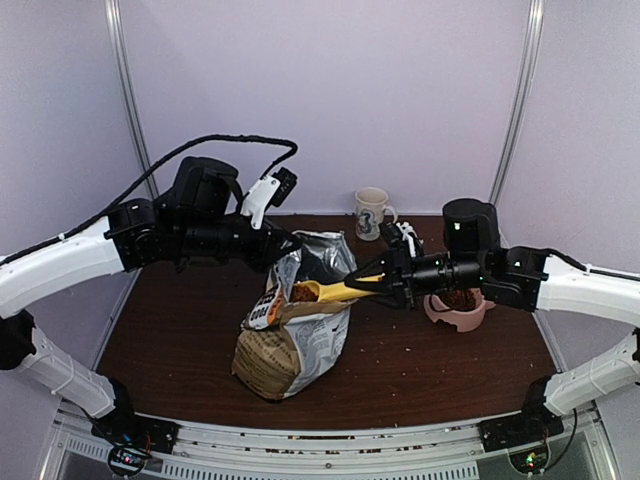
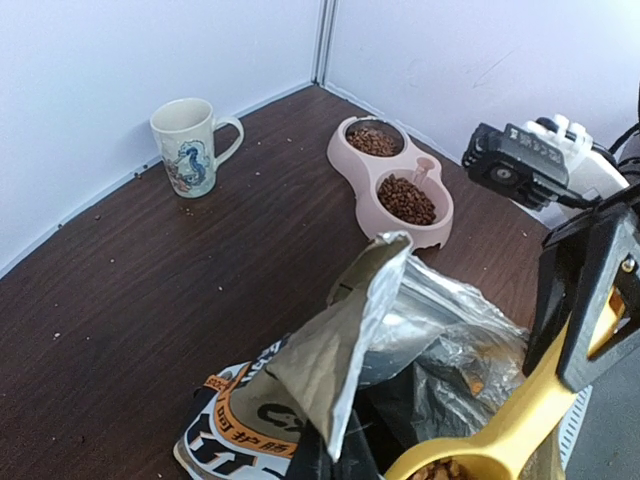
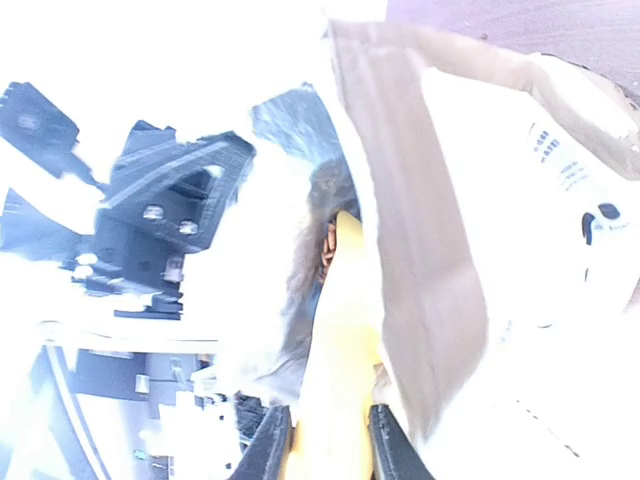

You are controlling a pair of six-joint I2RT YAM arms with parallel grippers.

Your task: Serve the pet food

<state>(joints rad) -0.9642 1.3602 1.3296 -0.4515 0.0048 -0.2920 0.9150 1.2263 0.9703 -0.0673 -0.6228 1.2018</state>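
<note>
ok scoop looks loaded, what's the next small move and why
Probably lift the yellow scoop straight up out of the bag, keeping it level. The right hand grips its handle, pet food already sits in its cup, and the left hand holds the bag's edge open; the pink bowl waits on the right side.

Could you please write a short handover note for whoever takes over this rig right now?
Left hand: shut on the rim of the pet food bag, holding it open.
Right hand: shut on the handle of the yellow scoop; its cup sits at the bag mouth with kibble in it.
Done: both compartments of the pink double bowl hold kibble.
Left: probably tip this scoopful into the bowl, then release the bag.
</note>
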